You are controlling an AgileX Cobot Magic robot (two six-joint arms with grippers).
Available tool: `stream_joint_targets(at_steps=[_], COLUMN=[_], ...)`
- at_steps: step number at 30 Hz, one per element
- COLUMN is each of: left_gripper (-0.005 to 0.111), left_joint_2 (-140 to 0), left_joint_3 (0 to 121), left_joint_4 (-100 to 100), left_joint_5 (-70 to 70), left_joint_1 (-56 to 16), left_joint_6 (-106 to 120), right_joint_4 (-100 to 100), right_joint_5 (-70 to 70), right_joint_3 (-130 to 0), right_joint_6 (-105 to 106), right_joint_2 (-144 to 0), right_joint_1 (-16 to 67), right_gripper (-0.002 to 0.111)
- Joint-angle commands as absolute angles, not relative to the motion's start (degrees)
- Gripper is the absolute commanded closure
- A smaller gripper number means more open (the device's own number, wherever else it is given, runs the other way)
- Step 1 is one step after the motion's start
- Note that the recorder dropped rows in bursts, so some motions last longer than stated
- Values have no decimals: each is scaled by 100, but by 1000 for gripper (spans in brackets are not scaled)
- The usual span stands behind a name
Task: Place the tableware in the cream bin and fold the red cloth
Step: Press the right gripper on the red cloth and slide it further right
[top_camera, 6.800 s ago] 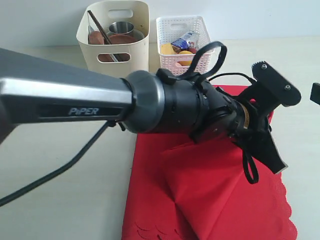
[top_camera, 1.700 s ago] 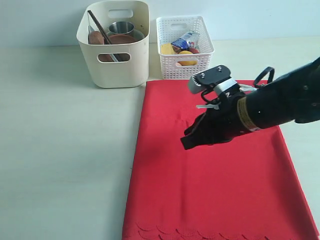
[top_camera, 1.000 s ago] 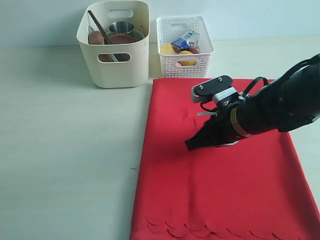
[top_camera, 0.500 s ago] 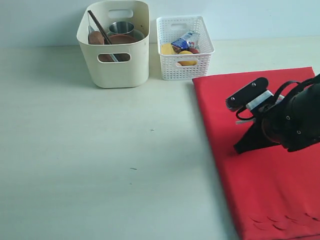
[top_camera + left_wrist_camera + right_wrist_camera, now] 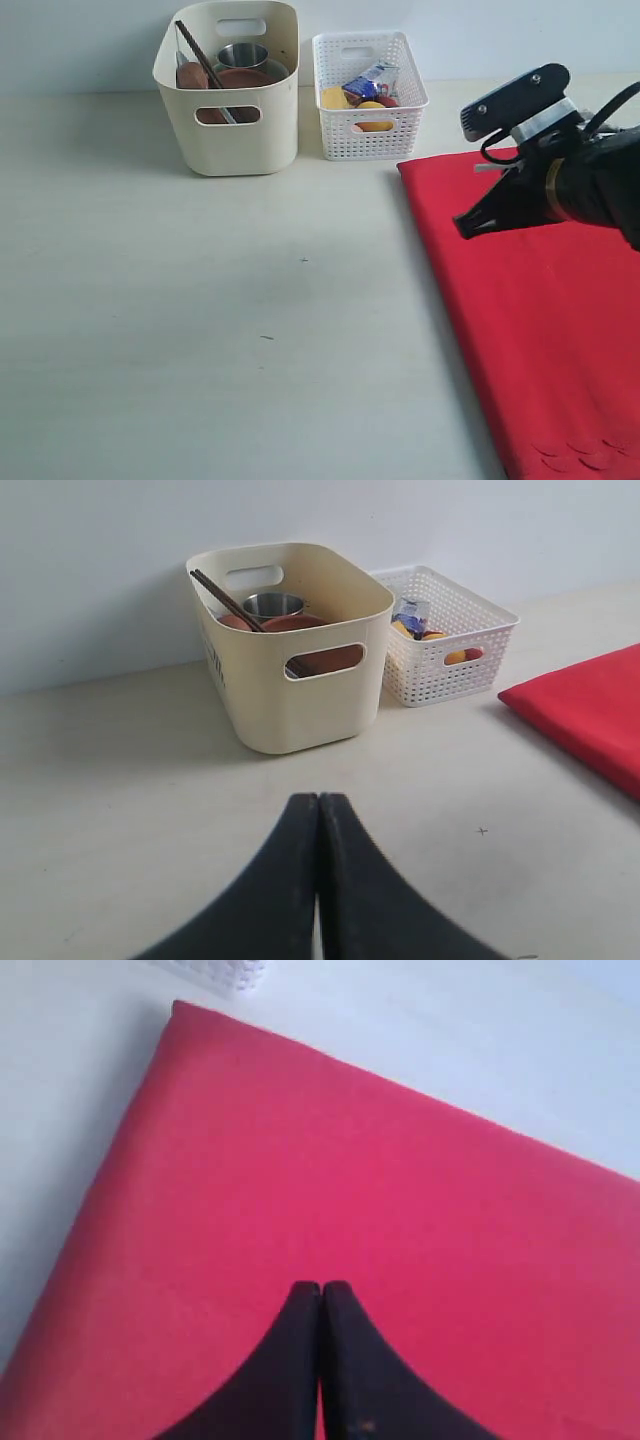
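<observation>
Right arm: entering exterior view from 3 o'clock edge, dark forearm sloping down toward 8 o'clock. Cables looping around wrist.
Camera mount: sitting at 11 o'clock of wrist, black plate over silver collar.
Right gripper: pointing toward 8 o'clock, black jaws pressing together, tapering to single point, carrying nothing. Right wrist view showing fingertips meeting with no gap.
Left gripper: showing in left wrist view, jaws meeting flush along straight seam, gripping nothing.

Inventory was logged — cream bin: 1 | white perforated basket: 1 | red cloth: 1 | steel cup: 1
</observation>
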State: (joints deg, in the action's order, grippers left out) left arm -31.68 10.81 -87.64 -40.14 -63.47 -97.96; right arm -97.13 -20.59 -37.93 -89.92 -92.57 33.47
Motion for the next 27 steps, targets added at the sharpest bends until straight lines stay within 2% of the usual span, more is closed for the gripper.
stream_joint_targets(at_steps=[1, 7, 11, 16, 21, 27], left_gripper=[106, 106, 106, 106, 106, 106], left_joint_2=[-3131, -3131, -3131, -3131, -3131, -3131], left_joint_3=[1069, 1069, 1069, 1069, 1060, 1055], left_joint_4=[-8654, -8609, -8609, -8609, -8576, -8377], left_joint_5=[-4073, -4073, -4073, -4073, -4073, -4051], left_joint_1=[-6328, -6328, -6328, -6328, -6328, -6328], left_joint_6=[-9751, -9622, -9622, -9622, -9589, -9485], right_joint_4=[-9788, -9789, -9892, -9960, -9426, -9170], right_joint_5=[-1690, -1513, -1508, -1049, -1173, -1351], right_joint_3=[-4185, -4499, -4512, -4639, -4589, -3922], right_joint_6=[-9029, -8999, -8988, -9001, -8988, -8999], right_joint_2=[-10191, -11024, -11074, -11049, -10391, -9108], right_joint_1=[2985, 2451, 1909, 1780, 1780, 1780], right_gripper=[108, 108, 108, 108, 108, 108])
